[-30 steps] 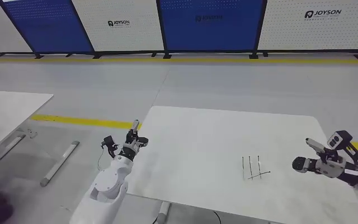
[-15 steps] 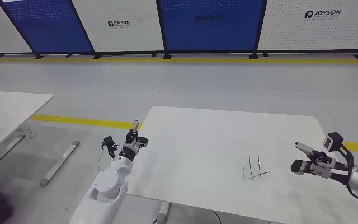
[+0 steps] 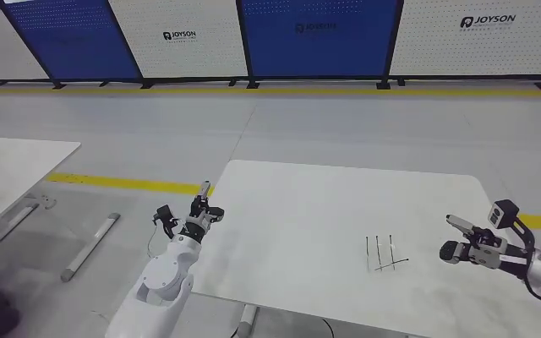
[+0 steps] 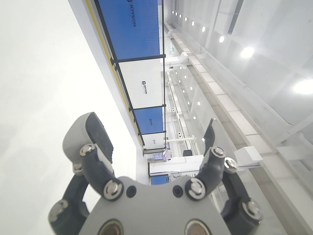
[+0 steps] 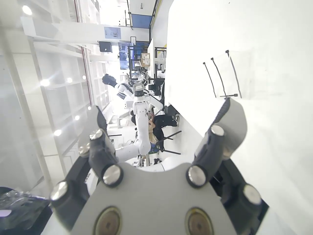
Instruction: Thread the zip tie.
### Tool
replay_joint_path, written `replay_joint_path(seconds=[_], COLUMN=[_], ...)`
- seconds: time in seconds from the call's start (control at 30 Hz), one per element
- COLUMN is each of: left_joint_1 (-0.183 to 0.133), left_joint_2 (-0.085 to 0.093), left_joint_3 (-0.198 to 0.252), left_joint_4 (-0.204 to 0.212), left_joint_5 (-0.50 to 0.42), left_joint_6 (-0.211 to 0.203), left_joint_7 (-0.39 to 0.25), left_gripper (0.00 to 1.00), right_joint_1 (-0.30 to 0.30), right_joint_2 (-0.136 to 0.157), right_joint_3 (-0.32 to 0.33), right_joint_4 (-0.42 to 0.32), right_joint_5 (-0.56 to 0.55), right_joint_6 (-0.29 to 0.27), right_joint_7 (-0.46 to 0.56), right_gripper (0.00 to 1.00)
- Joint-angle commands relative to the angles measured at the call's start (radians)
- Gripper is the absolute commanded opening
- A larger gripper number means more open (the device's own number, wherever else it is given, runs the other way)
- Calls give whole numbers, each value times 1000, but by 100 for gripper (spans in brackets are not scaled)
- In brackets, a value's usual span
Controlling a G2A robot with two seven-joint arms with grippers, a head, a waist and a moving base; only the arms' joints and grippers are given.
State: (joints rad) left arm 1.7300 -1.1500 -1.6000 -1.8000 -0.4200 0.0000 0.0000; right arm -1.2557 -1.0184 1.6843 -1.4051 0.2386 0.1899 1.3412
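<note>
Plainly, the coming move turns on the right side of the bench (image 3: 287, 220). The zip ties (image 3: 379, 251) lie there in a small group: three side by side with their long axes running near to far and their heads at the far ends, and a fourth zip tie (image 3: 391, 265) laid crosswise, left to right, over their near ends. The right claw (image 3: 450, 237) hangs just to their right, near the bench's right edge, its fingers spread wide and holding nothing. Its wrist view looks leftward along the bench, with the ties just beyond one fingertip. The left claw (image 3: 204, 201) sits at the bench's left edge, well apart from the ties, also wide and empty. So the right arm is by far the nearer, and I judge that it should make the first pick. That calls for a short travel leftward and down, with the claw turned so that its fingers close across a tie's width, not along its length.
</note>
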Motion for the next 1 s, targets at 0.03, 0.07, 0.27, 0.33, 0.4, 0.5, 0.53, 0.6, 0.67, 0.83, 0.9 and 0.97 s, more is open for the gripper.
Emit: replay_joint_path(seconds=[0.03, 0.07, 0.27, 0.33, 0.4, 0.5, 0.53, 0.6, 0.67, 0.83, 0.9, 0.97], left_joint_1=[0, 0, 0, 0, 0, 0, 0, 0, 0, 0, 0, 0], left_joint_2=[0, 0, 0, 0, 0, 0, 0, 0, 0, 0, 0, 0], left_joint_3=[0, 0, 0, 0, 0, 0, 0, 0, 0, 0, 0, 0], left_joint_4=[0, 0, 0, 0, 0, 0, 0, 0, 0, 0, 0, 0], left_joint_5=[0, 0, 0, 0, 0, 0, 0, 0, 0, 0, 0, 0], left_joint_6=[0, 0, 0, 0, 0, 0, 0, 0, 0, 0, 0, 0], left_joint_7=[0, 0, 0, 0, 0, 0, 0, 0, 0, 0, 0, 0], left_gripper=[100, 100, 100, 100, 100, 100, 100, 100, 100, 100, 100, 100], right_joint_1=[0, 0, 0, 0, 0, 0, -1, -8, -6, 38, 71, 109], right_joint_2=[0, 0, 0, 0, 0, 0, 0, 4, 12, 27, 33, 35], right_joint_3=[0, 0, 0, 0, 0, 0, -2, -14, -43, -142, -193, -252], right_joint_4=[0, 0, 0, 0, 0, 0, -5, -22, -16, 72, 120, 171], right_joint_5=[0, 0, 0, 0, 0, 0, -8, -41, -88, -139, -148, -105], right_joint_6=[0, 0, 0, 0, 0, 0, -5, -22, -8, 22, 5, -21], right_joint_7=[0, 0, 0, 0, 0, 0, -2, 1, 49, 49, 49, 49], right_gripper=[100, 100, 100, 100, 100, 100, 100, 100, 100, 100, 100, 100])
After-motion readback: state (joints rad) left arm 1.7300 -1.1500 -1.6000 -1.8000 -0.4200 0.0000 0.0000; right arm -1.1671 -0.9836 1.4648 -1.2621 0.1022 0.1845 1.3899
